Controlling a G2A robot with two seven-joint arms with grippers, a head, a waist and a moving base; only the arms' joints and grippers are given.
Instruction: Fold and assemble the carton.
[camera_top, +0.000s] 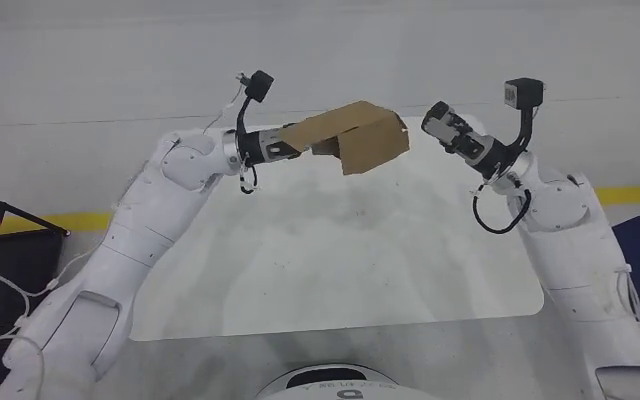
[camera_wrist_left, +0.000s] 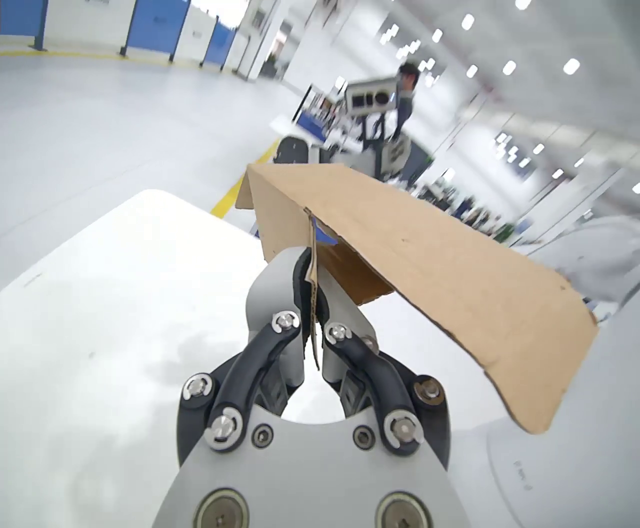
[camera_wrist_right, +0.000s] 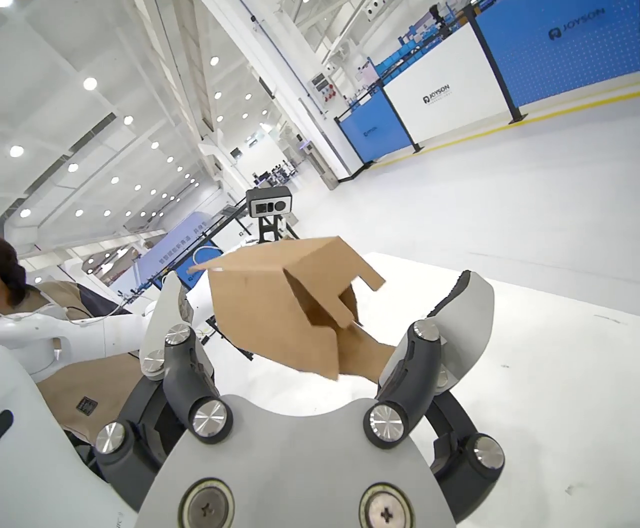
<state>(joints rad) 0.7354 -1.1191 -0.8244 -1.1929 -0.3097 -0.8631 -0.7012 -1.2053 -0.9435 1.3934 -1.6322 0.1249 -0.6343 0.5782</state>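
Note:
A brown cardboard carton (camera_top: 352, 135), partly folded with loose flaps, hangs in the air above the far side of the white table (camera_top: 340, 260). My left gripper (camera_top: 283, 146) is shut on one thin edge of the carton (camera_wrist_left: 400, 250); in the left wrist view that edge is pinched between the pads (camera_wrist_left: 300, 290) of the left gripper (camera_wrist_left: 311, 295). My right gripper (camera_top: 430, 118) is open just to the right of the carton, apart from it. In the right wrist view the carton (camera_wrist_right: 270, 310) sits ahead of the spread fingers (camera_wrist_right: 470, 310) of the right gripper (camera_wrist_right: 320, 300).
The table has rounded corners and a front edge (camera_top: 340, 325) near the robot. A yellow floor line (camera_top: 620, 193) runs past both sides of the table. A dark frame (camera_top: 25, 225) stands at the left edge.

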